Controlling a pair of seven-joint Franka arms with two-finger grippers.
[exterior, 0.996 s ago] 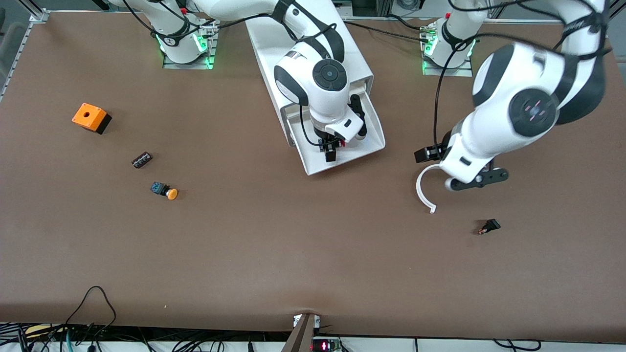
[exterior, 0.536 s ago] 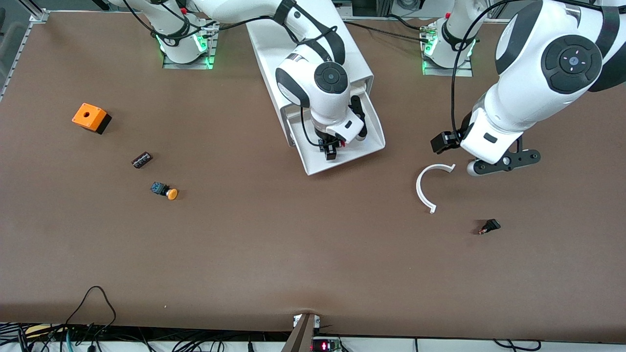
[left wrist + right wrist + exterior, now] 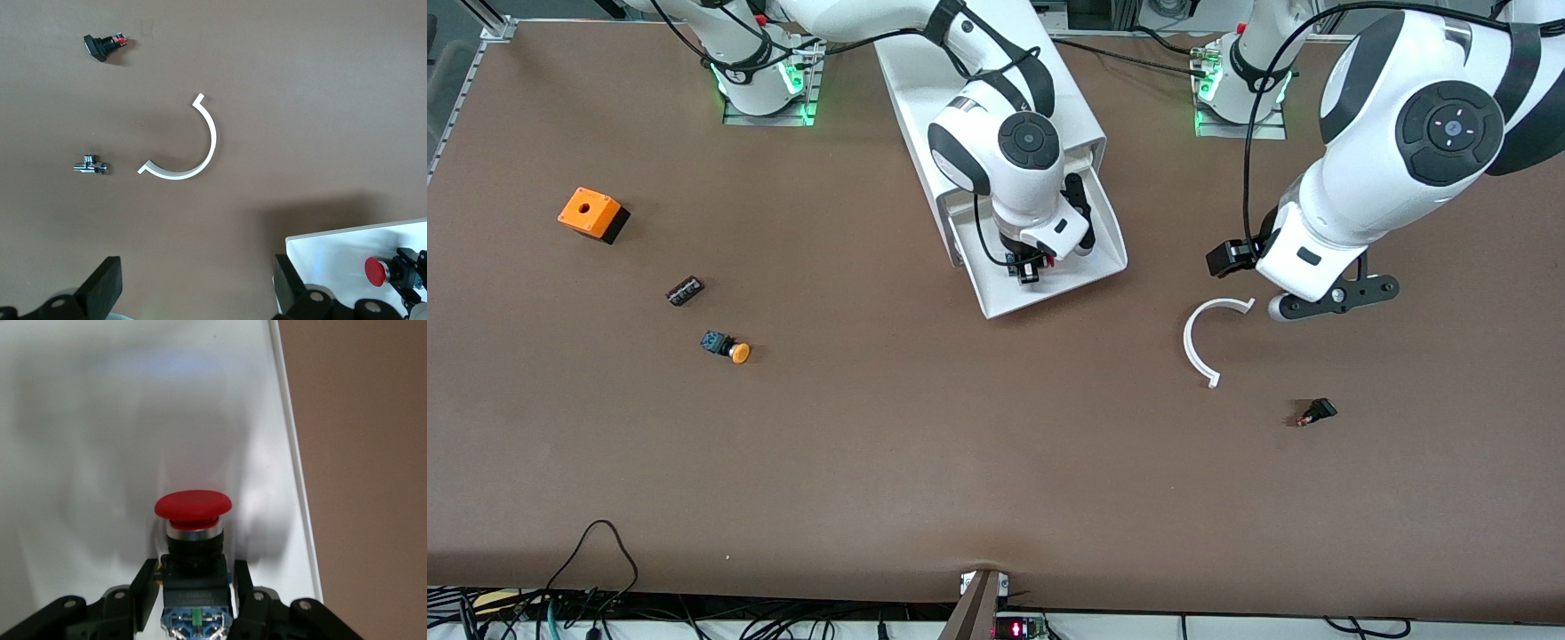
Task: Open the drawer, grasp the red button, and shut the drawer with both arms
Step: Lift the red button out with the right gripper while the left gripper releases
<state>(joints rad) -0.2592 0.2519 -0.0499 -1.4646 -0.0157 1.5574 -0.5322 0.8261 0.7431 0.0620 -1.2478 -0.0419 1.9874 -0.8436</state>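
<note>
Down in the open drawer [image 3: 1049,276], my right gripper [image 3: 195,597] has just drawn its fingers in against the red button's [image 3: 193,520] dark body; looks ready to lift. Left gripper [image 3: 193,300], jaws wide apart and empty, has pulled back above the white curved handle [image 3: 1199,342], waiting.

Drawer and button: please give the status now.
Right gripper in open drawer, fingers against the red button body. Left gripper open, waiting over table by the white curved piece. Nothing in the way.
</note>
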